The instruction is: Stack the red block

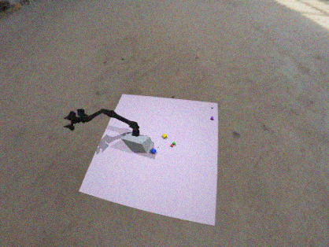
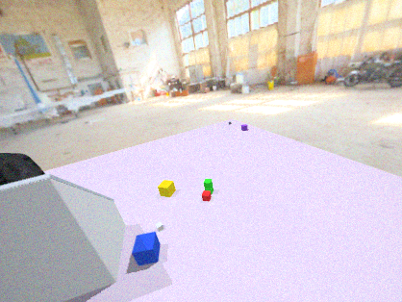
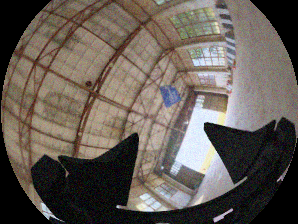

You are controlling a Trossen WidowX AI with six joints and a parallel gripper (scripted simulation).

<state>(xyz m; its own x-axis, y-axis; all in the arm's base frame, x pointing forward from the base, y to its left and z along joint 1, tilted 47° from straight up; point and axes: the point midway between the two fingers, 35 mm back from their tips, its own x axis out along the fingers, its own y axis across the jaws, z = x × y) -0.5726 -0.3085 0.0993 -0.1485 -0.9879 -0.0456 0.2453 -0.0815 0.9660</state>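
Pale lilac sheeting (image 1: 177, 189) (image 2: 298, 231) is covering part of a dusty hall floor (image 1: 271, 165) (image 2: 144, 115), with tall windows (image 2: 252, 16) rising behind in the exterior view. On the sheet, the red block (image 1: 171, 145) (image 2: 206, 195) is sitting low, just beside the green tower (image 1: 174, 143) (image 2: 208, 186); whether they are touching, I cannot tell. Taking the red block as the clock's centre in the top view, the tower is standing upright at one o'clock. A yellow block (image 1: 164, 136) (image 2: 166, 188) is lying near, at eleven o'clock, and a larger blue block (image 1: 153, 151) (image 2: 146, 248) is resting between eight and nine, beside the grey base (image 1: 143, 148) (image 2: 34, 240). Well apart, at two o'clock, a purple block (image 1: 212, 118) (image 2: 244, 127) is sitting near the sheet's far edge. From the base, the black arm (image 1: 106, 112) is stretching towards nine o'clock, past the sheet's edge. Its gripper (image 1: 68, 121) (image 3: 171, 130) is hanging released, the fingers spreading wide and holding nothing. Between them the wrist view is showing roof trusses and a bright opening.
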